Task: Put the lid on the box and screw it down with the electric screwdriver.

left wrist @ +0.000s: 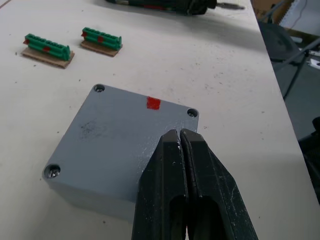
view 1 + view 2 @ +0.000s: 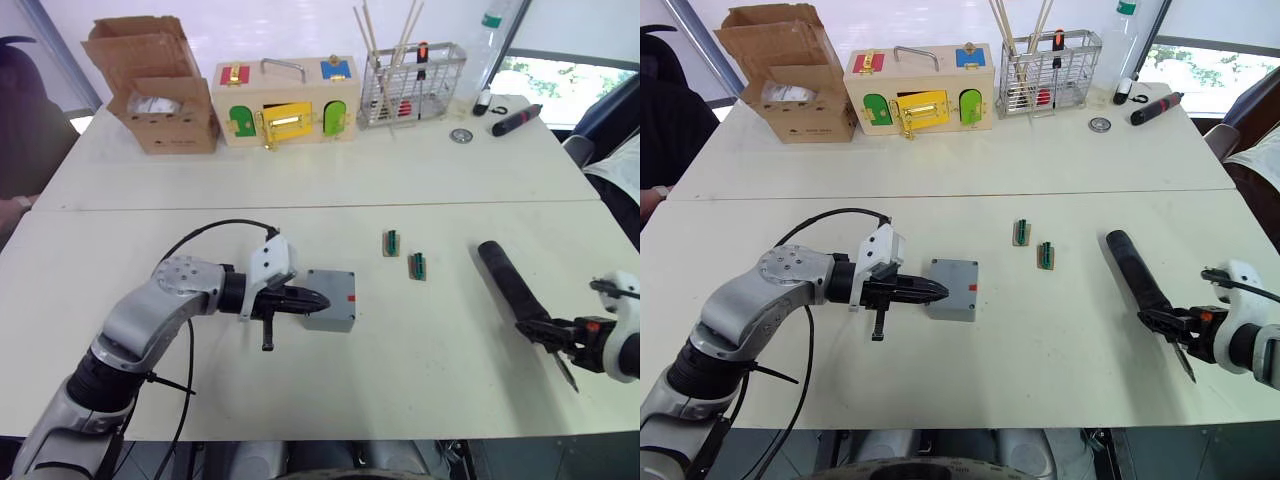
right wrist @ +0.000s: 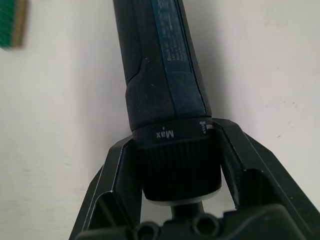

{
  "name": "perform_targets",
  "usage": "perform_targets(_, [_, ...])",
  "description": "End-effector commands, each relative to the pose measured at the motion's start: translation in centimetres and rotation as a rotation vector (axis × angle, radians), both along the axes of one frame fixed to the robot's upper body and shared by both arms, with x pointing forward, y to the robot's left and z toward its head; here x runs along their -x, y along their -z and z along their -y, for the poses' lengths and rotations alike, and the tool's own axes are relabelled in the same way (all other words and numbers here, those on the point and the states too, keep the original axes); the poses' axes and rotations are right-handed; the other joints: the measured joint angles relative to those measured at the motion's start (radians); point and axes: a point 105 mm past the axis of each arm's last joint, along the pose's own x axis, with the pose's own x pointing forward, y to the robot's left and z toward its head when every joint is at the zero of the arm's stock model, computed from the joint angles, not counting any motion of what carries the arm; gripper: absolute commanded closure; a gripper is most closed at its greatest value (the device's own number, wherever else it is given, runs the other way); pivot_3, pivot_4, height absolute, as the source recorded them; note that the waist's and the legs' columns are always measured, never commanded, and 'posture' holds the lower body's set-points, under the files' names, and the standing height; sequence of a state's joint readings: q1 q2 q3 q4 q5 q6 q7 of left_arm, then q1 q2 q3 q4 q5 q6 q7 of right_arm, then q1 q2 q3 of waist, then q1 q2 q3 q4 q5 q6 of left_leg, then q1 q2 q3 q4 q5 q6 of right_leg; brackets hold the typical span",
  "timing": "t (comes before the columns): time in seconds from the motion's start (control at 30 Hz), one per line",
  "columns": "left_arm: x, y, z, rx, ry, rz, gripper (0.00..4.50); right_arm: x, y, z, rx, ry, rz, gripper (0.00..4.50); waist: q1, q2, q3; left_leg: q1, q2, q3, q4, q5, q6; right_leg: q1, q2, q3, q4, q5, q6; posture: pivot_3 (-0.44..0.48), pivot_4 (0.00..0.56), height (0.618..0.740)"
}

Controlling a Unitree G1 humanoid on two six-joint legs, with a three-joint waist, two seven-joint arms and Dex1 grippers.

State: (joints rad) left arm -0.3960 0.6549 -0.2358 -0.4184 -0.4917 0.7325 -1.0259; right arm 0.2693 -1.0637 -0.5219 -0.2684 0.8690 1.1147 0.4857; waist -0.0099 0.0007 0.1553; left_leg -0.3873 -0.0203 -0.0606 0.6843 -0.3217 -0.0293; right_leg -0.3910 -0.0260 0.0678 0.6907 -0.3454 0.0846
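Observation:
The grey box (image 2: pixel 331 323) stands on the white table left of centre. The lid (image 1: pixel 110 130) lies flat on it, with screw heads in its corners and a small red mark near one edge. My left gripper (image 1: pixel 180 132) is shut with nothing in it, and its tips hover above the lid's left part, shown from the head as left gripper (image 2: pixel 318 299). At the right, the electric screwdriver (image 2: pixel 505 281) lies on the table, dark blue-black. My right gripper (image 2: pixel 545 330) is shut on its ribbed collar end (image 3: pixel 181 167), one finger on each side.
Two green terminal blocks (image 2: pixel 391 242) (image 2: pixel 417 266) lie between the box and the screwdriver. Along the back stand a cardboard box (image 2: pixel 160 85), a wooden box with coloured doors (image 2: pixel 285 100) and a wire rack (image 2: pixel 412 85). A black-and-red pen tool (image 2: pixel 516 120) lies back right.

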Motion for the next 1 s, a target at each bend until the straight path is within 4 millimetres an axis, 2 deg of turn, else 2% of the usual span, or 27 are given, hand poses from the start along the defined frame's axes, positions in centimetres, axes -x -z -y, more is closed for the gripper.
perform_targets(0.03, [0.4,-0.8,0.2,0.024,0.012,0.034,4.50,0.6,0.6,1.8,0.171,-0.046,-0.076,2.57,0.002,0.000,0.000,0.000,0.000,0.000,0.000,0.000,0.000,0.001,0.000,0.000,-0.001,0.000,0.001,0.000,0.150,0.740])
perform_targets(0.07, [0.5,-0.8,0.2,0.024,0.011,0.033,4.50,0.8,0.8,2.0,0.206,-0.076,-0.094,2.57,0.004,0.000,0.000,0.000,0.000,-0.001,0.000,0.000,0.000,0.001,0.000,-0.001,-0.002,0.001,0.001,0.000,0.150,0.740])
perform_targets(0.13, [0.5,-0.7,0.3,0.025,0.010,0.032,4.50,0.9,0.9,2.2,0.243,-0.130,-0.130,1.63,0.009,-0.001,0.000,0.000,0.000,-0.001,0.000,0.000,0.001,0.003,0.000,-0.001,-0.005,0.002,0.003,0.000,0.150,0.740])
perform_targets(0.3, [0.6,-0.5,0.4,0.026,0.008,0.027,4.50,1.2,-0.3,1.4,0.234,-0.229,-0.210,0.13,0.024,-0.002,0.000,-0.001,-0.001,0.000,0.001,-0.001,0.001,0.003,-0.001,-0.001,-0.007,0.002,0.004,0.000,0.150,0.740])
perform_targets(0.43, [0.6,-0.4,0.6,0.028,0.007,0.026,4.50,0.8,-1.1,1.3,0.222,-0.268,-0.278,0.05,0.021,-0.002,0.000,-0.001,0.000,0.000,0.001,-0.001,0.002,0.002,-0.001,0.000,-0.007,0.002,0.004,0.000,0.150,0.740])
perform_targets(0.63, [0.7,-0.3,0.7,0.032,0.004,0.028,4.50,-0.8,-2.2,0.6,0.125,-0.263,-0.310,0.05,0.019,-0.001,0.000,-0.001,0.000,0.000,0.001,-0.001,0.002,0.001,-0.001,0.000,-0.006,0.002,0.004,0.000,0.150,0.740])
perform_targets(0.8, [0.9,-0.2,0.6,0.029,-0.009,0.025,4.50,-1.8,-1.7,0.6,0.107,-0.282,-0.359,0.05,0.023,-0.001,0.000,-0.002,0.000,0.000,0.000,-0.001,0.002,0.000,-0.001,0.000,-0.006,0.002,0.004,0.000,0.150,0.740])
perform_targets(1.0, [1.1,-0.2,0.5,0.022,-0.024,0.023,4.50,-1.5,-1.4,1.0,0.088,-0.312,-0.443,0.05,0.022,-0.001,0.000,-0.002,0.000,0.000,0.000,-0.001,0.002,-0.001,-0.002,-0.001,-0.006,0.002,0.004,0.000,0.150,0.740])
